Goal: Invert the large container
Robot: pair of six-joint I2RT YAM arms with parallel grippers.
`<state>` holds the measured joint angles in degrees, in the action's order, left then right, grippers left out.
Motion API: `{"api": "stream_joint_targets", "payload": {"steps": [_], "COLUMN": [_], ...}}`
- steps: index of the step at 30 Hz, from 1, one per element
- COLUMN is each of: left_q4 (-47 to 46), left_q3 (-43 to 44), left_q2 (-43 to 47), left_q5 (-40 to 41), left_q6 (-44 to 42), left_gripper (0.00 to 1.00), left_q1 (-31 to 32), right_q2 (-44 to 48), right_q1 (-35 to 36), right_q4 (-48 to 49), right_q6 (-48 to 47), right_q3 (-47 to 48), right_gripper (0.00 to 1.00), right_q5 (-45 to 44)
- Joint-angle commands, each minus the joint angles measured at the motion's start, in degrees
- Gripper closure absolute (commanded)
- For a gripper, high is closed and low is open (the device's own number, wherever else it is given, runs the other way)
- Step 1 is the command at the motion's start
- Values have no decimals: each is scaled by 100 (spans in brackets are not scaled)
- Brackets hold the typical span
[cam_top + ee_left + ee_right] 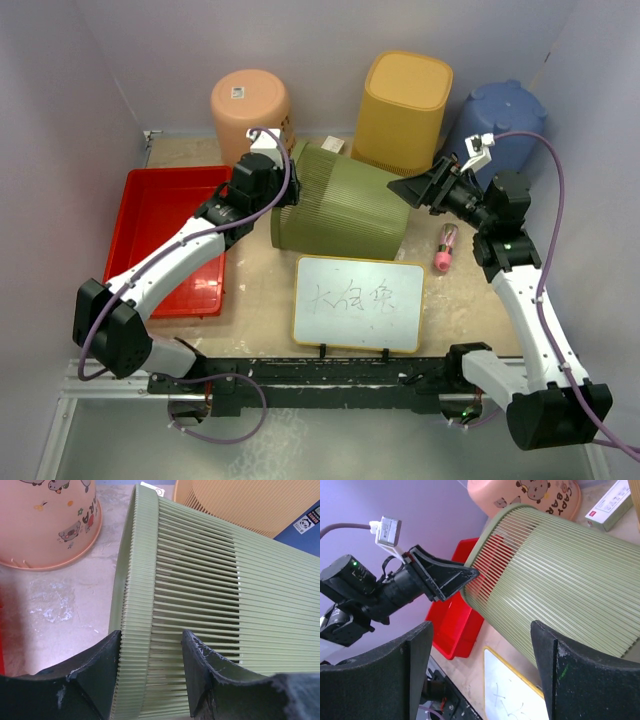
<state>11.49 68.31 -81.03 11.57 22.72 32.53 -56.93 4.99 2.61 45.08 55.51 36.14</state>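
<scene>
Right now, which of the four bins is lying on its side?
The green slatted bin, mid-table; the peach bin, yellow bin and blue bin stand at the back.

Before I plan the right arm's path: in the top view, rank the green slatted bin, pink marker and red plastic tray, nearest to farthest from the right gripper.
From the right gripper:
1. Green slatted bin, right at its fingertips.
2. Pink marker, nearer the arm bases.
3. Red plastic tray, far left.

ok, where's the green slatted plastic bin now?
Top view: green bin lies sideways mid-table, right of the red plastic tray, behind the whiteboard, in front of the yellow bin.
</scene>
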Motion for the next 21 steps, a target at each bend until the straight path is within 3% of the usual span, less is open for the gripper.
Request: {"api": "stream_joint_targets", "payload": {"steps": [1, 5, 8, 14, 21], "left_q4": [355, 409, 563, 571, 584], "left_q3": [-182, -122, 120, 389, 306], "left_q2": [-153, -28, 137, 518, 259], "left_q5": [69, 50, 66, 196, 402], "left_q6": [-57, -72, -132, -246, -219], "left_gripper": [52, 52, 52, 52, 53], "left_q1": [-19, -20, -19, -19, -81], "right_q2": [31, 17, -99, -343, -666], "right_q1": [19, -14, -86, -130, -130], "right_q4": [-177, -1402, -1703, -1099, -363], "right_q6": [-257, -645, -714, -451, -237], "right_q3": [408, 347, 143, -394, -623], "right_gripper": [18, 13, 11, 11, 13], "right_q5": [-265, -1432, -1806, -1144, -434]}}
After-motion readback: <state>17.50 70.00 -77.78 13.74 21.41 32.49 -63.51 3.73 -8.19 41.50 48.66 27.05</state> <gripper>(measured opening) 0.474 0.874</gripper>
